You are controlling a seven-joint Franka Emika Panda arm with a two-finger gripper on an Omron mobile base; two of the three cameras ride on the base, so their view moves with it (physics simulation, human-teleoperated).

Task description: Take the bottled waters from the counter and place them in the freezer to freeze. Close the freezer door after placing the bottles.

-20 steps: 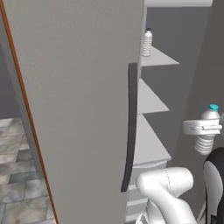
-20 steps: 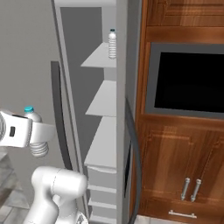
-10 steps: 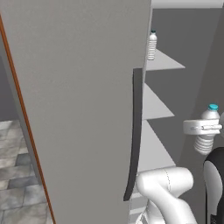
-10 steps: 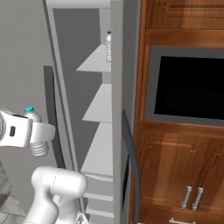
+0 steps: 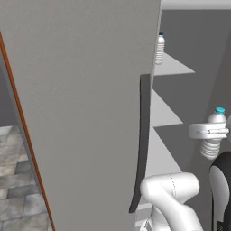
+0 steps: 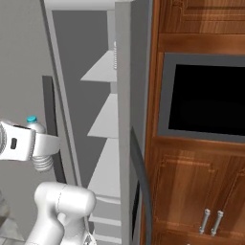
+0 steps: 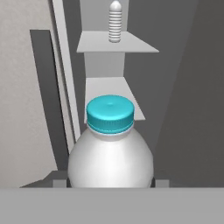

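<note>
now, change since a second ago: both base views have shifted, so the base has moved; the closed door beside the open freezer takes up more of the left base view and its bar handle [image 5: 140, 144] sits further right in the picture; the shelved bottle has slid sideways in both views with that camera shift.
claw: the gripper [image 5: 208, 131] is clamped round the body of the held bottle [image 5: 214, 133], jaws narrowed onto it, same hold as before.
held bottle vs claw: upright, teal cap [image 7: 110, 113] rising above the clamp; in the hand view it stands right before the camera.
held bottle vs freezer: in front of the open freezer [image 6: 103, 139], beside the closed door's handle, level with the middle shelves.
other bottle: the second bottle [image 5: 159, 48] stands upright on the top shelf [image 7: 117, 45], well above and beyond the claw.
freezer door: swung open, edge-on to the base.
beside: black wall oven [image 6: 208, 98] in brown wood cabinetry [image 6: 191, 191], right of the fridge.
</note>
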